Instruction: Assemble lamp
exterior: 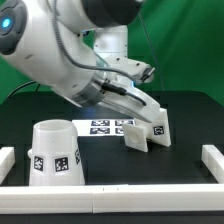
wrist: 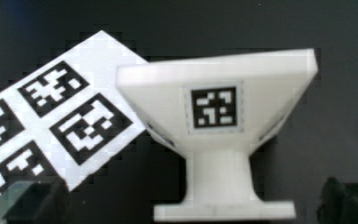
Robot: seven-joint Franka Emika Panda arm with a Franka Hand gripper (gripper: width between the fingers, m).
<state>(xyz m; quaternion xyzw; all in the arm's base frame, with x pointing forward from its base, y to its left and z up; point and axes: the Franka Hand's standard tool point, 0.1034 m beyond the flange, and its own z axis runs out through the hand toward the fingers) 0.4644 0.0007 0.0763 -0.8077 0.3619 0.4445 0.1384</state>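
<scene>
The white bulb (wrist: pixel 215 110) lies on the black table next to the marker board (wrist: pixel 60 115), its wide head bearing a tag and its narrow stem ending in a flat foot. My gripper (wrist: pixel 186 200) is open, with one dark finger (wrist: pixel 19 200) on each side of the foot and clear of it. In the exterior view the gripper (exterior: pixel 141 112) hangs low over the bulb (exterior: pixel 135 138). The bulb's blocky head lies toward the exterior view's right. The large cone shade (exterior: pixel 55 152) stands at the front left.
The marker board (exterior: pixel 108 126) lies mid-table between shade and bulb. Low white rails stand on the table's left (exterior: pixel 5 160), right (exterior: pixel 212 160) and front (exterior: pixel 110 195) edges. The arm reaches in from the upper left.
</scene>
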